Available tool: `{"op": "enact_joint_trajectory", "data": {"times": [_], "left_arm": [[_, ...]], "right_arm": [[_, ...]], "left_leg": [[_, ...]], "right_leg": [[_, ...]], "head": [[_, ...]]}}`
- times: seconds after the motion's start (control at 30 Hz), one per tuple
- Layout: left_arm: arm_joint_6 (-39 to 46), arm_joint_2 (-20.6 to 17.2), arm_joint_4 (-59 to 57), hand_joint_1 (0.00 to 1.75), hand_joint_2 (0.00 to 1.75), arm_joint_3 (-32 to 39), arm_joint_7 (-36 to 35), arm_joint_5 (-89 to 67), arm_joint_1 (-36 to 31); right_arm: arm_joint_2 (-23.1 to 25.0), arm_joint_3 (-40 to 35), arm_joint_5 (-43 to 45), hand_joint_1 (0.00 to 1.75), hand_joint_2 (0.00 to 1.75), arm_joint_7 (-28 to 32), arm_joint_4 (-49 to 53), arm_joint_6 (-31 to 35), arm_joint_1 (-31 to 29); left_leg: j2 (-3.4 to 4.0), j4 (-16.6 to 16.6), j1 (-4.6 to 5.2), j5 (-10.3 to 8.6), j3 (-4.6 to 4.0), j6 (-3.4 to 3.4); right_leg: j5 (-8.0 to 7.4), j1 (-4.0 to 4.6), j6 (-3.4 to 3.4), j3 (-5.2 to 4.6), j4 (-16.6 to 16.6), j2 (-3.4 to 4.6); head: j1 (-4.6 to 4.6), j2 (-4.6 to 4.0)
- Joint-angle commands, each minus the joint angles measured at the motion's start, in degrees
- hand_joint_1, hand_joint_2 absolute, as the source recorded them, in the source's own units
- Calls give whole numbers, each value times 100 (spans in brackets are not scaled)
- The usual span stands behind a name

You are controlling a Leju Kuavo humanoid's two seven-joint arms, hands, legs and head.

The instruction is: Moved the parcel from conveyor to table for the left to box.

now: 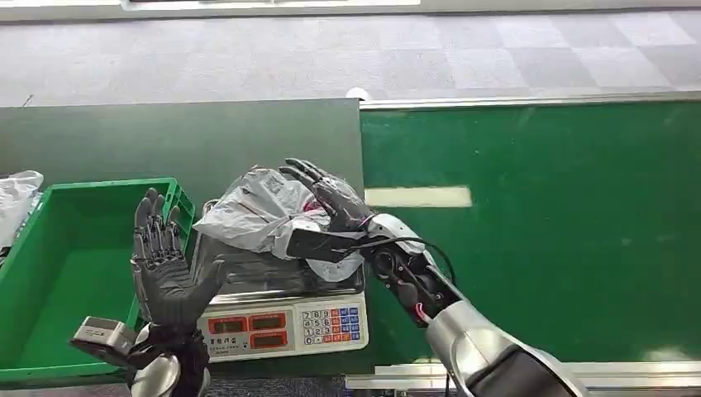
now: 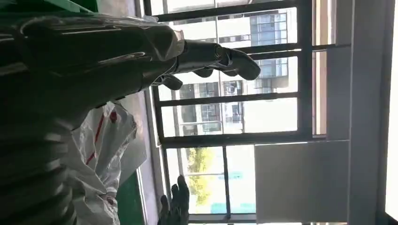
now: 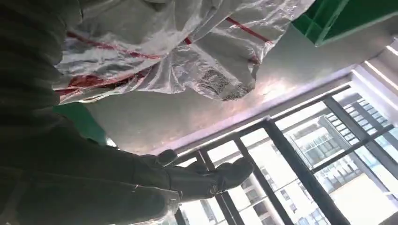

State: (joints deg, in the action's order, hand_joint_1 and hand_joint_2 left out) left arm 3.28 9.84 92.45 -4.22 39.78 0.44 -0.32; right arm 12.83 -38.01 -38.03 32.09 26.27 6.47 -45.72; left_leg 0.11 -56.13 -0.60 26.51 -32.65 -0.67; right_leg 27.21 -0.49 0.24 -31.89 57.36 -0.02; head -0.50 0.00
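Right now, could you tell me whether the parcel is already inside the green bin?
No, the parcel lies on the scale beside the green bin, under the right robot hand.

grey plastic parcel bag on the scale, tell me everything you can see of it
The crumpled grey plastic parcel bag is a glossy, wrinkled poly mailer with red markings and a printed label patch. It lies slumped on the steel platform of the white electronic scale, beside the green plastic crate. The right robot hand rests on its top; the left robot hand is raised nearby, apart.
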Motion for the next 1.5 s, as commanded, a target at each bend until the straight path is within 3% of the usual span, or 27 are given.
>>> {"op": "enact_joint_trajectory", "data": {"times": [0.03, 0.2, 0.3, 0.53, 0.7, 0.83, 0.97, 1.1, 1.5], "left_arm": [[5, -60, -352, 0, 175, -50, 22, -37, -154], [76, -62, -396, 0, 175, -33, 22, -30, -161], [232, -54, -367, 0, 175, 55, 22, -42, -86], [271, -55, -387, 0, 175, 147, 22, -10, 38], [491, -7, -256, 0, 175, 218, 22, -71, 225], [488, 4, -226, 0, 175, 269, 22, -88, 360], [479, 38, -250, 0, 175, 199, 22, -208, 477], [438, -42, -357, 0, 175, 48, 22, -324, 537], [396, -260, -682, 0, 175, -325, 22, -592, 521]], "right_arm": [[-22, 264, 46, 0, 175, 44, 48, -86, -54], [-29, 690, 820, 0, 175, 340, 396, -943, 141], [-162, 926, 1308, 0, 175, 96, 899, -1213, 401], [-556, 940, 1447, 0, 175, -100, 1272, -1054, 715], [-985, 1232, 1852, 0, 175, -384, 2130, -606, 1169], [-1345, 1866, 2440, 0, 175, -540, 2725, -195, 1648], [-1761, 2306, 2615, 0, 175, -488, 3455, 250, 2518], [-1732, 2747, 2947, 0, 175, -492, 4085, 383, 3252], [-1494, 3169, 3106, 0, 175, -413, 4622, 672, 4336]], "left_leg": [[-8, 3, 1, -4, -2, 2], [-6, 3, 2, -2, 1, 2], [-8, 3, 1, -2, 1, 1], [-19, 12, -1, -6, 6, 4], [-21, 13, 0, -6, 5, 3], [-22, 6, 1, -2, 2, 3], [-54, 13, -1, -3, 8, 6], [-40, 8, 1, 4, 3, 4], [-19, 14, 2, 8, 4, 4]], "right_leg": [[-1, 0, -1, 1, -3, -8], [0, -1, 0, 2, -2, -6], [1, 0, 0, 3, -3, -8], [-3, 2, 1, 14, -17, -17], [-1, 1, 1, 14, -17, -22], [1, -1, 2, 11, -12, -23], [6, 1, 3, 29, -26, -55], [7, -2, 3, 18, -18, -36], [6, -2, 0, 12, -20, -20]], "head": [[-2, 0], [0, 0], [-2, 0], [-2, 0], [-2, 0], [-2, 0], [-2, 0], [0, 0], [-2, 0]]}}
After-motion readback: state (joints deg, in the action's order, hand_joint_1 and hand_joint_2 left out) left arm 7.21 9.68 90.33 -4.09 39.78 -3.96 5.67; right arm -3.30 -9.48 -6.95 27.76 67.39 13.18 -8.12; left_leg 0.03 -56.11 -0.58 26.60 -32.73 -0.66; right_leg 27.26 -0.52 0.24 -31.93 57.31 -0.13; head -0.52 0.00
